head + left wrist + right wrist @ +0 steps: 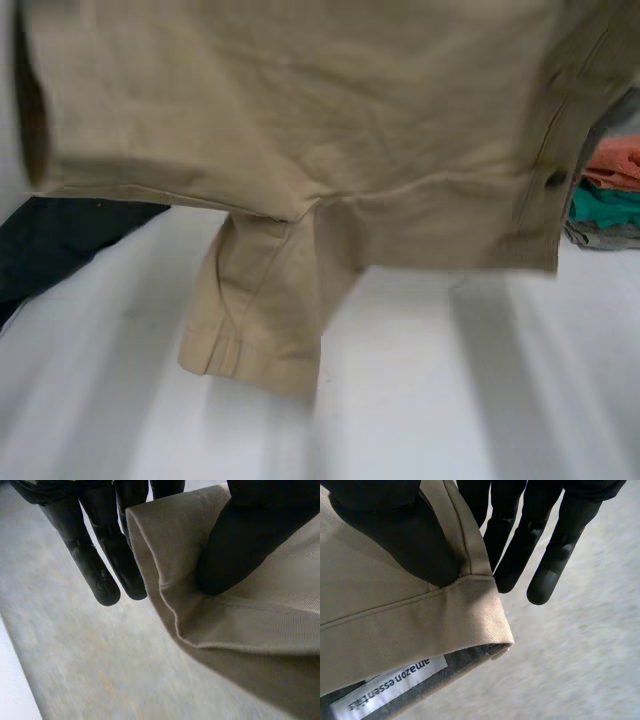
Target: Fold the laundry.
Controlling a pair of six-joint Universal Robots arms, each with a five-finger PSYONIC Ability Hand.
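Khaki shorts (300,130) hang lifted above the white table (450,400), spread wide close to the head camera. One leg dangles with its hem (250,365) near the tabletop. In the left wrist view my left hand (235,545) pinches a folded edge of the khaki cloth (250,625) between thumb and fingers (100,565). In the right wrist view my right hand (405,535) pinches the waistband corner (395,615). Its thumb lies on the outside, its fingers (545,555) behind, just above a white label (390,685).
A dark garment (60,240) lies on the table at the left. A stack of orange and teal clothes (610,190) sits at the right edge, partly behind the shorts.
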